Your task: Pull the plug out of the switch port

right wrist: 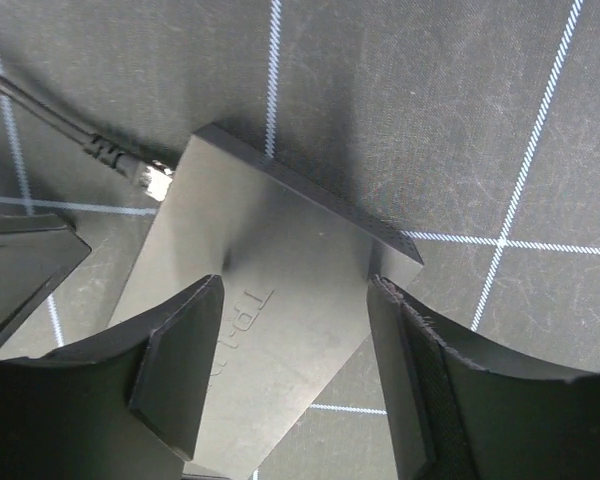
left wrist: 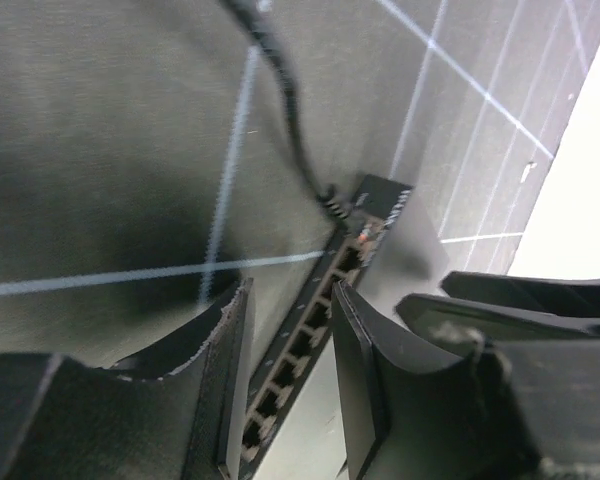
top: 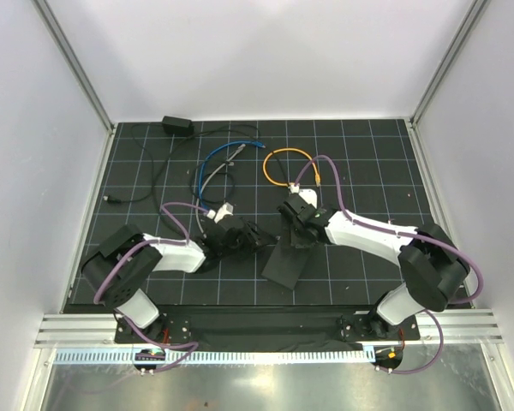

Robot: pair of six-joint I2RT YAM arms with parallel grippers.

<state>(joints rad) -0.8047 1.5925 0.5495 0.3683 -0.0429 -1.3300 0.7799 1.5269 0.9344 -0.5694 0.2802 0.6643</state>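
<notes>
1 plug point(left wrist: 332, 205) is seated in the end port point(left wrist: 348, 245) of the switch point(right wrist: 270, 270), so nothing is pulled yet; gripping it and drawing it out remain. The 2 sets of jaws stand wide and empty. The left gripper point(left wrist: 290, 320) straddles the port edge, with the plug beyond its fingertips. The right gripper point(right wrist: 295, 295) hovers over the switch's top, with the plug at a far corner, outside the jaws.

walls point(top: 240, 51): plain white, three sides | counter point(top: 377, 154): black mat, white grid | frame posts point(top: 75, 64): aluminium | light: soft, even
</notes>
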